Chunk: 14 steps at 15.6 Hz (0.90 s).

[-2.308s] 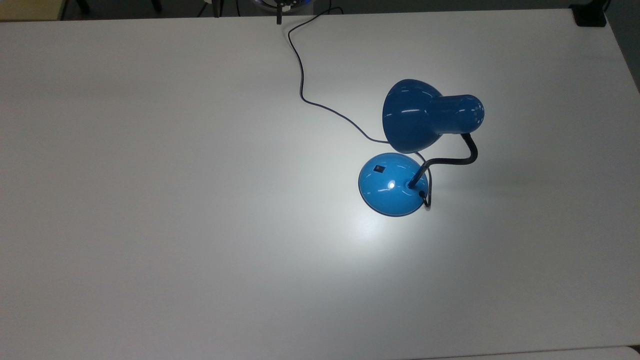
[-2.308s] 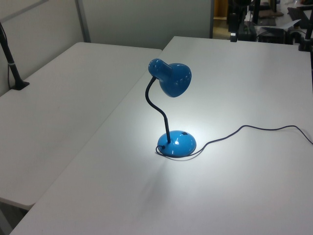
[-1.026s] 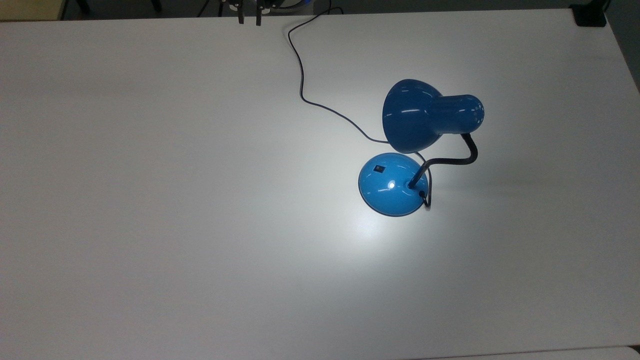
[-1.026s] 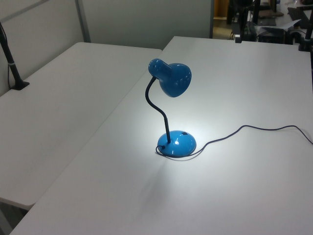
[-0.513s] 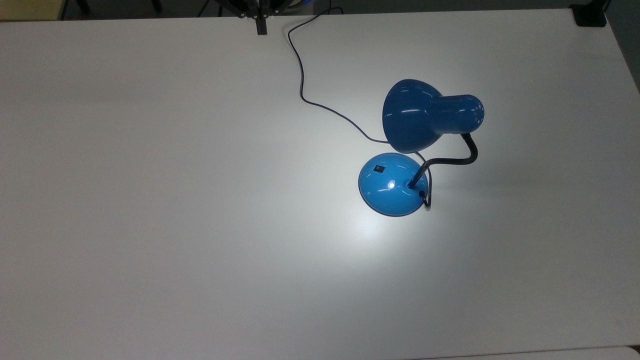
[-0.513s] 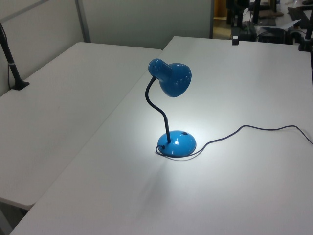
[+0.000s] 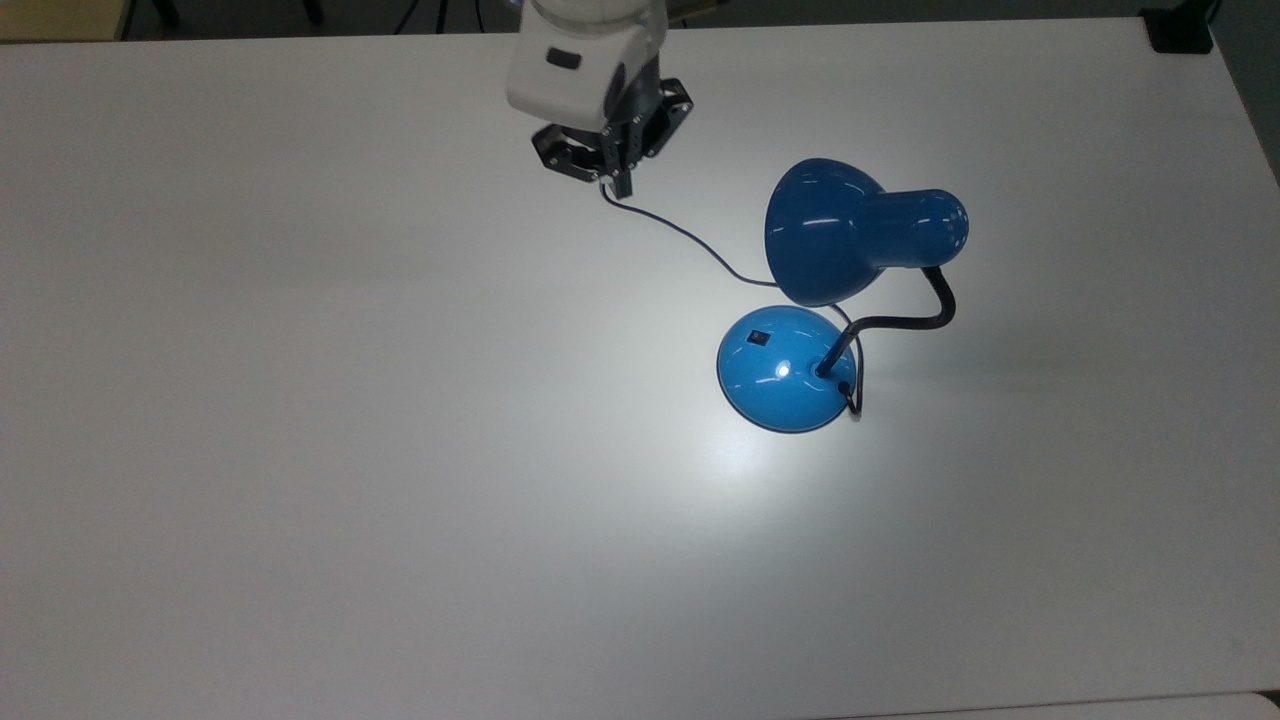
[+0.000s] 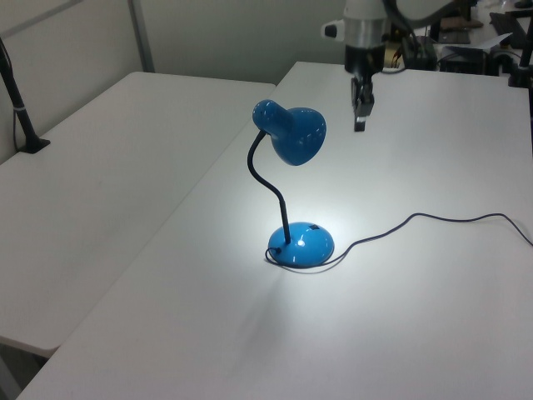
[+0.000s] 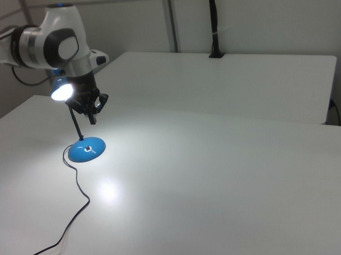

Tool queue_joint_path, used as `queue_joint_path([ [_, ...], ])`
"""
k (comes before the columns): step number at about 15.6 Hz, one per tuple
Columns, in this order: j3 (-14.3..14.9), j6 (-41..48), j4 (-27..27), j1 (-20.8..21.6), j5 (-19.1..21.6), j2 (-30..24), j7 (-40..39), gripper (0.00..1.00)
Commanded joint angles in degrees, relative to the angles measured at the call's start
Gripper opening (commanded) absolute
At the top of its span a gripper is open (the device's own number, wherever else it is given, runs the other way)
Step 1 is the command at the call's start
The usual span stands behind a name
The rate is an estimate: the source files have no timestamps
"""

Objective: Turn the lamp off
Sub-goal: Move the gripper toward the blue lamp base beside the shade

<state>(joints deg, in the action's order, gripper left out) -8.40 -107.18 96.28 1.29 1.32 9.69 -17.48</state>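
The lamp is lit, and a bright pool of light falls on the white table (image 7: 300,450) around its round blue base (image 7: 785,385). A small black switch (image 7: 760,337) sits on the base's upper left in the top view. The blue shade (image 7: 830,235) hangs over the base on a bent black gooseneck (image 7: 900,322). In the left view the shade (image 8: 296,133) stands above the base (image 8: 301,243). My gripper (image 7: 620,185) hovers shut and empty above the thin dark cord (image 7: 690,235), up and to the left of the shade in the top view. The left view shows the gripper (image 8: 360,123) behind the shade.
A second white table (image 8: 100,167) adjoins this one on the left view's left, with a black clamped post (image 8: 21,108) at its edge. A black block (image 7: 1180,30) sits at the top view's upper right corner. The cord (image 8: 441,219) trails off the left view's right.
My arm has come in from the top view's upper edge and now hangs over the cord near the shade. The fingers, apart a second ago, are together. The lamp has not moved and stays lit.
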Motion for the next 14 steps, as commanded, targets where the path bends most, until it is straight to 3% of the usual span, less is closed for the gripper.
queue_joint_path([
  [1, -1.3, -9.3, 2.9, 2.2, 0.3, 2.7, -1.2, 0.0],
  [3, -2.9, -14.3, 5.0, 2.6, 0.0, 4.4, -1.9, 0.0],
  [9, -3.9, -30.3, 14.6, 2.5, 0.3, 5.1, -10.0, 0.0],
  [14, -4.0, -38.1, 18.2, 2.4, 1.6, 7.3, -17.8, 0.0],
])
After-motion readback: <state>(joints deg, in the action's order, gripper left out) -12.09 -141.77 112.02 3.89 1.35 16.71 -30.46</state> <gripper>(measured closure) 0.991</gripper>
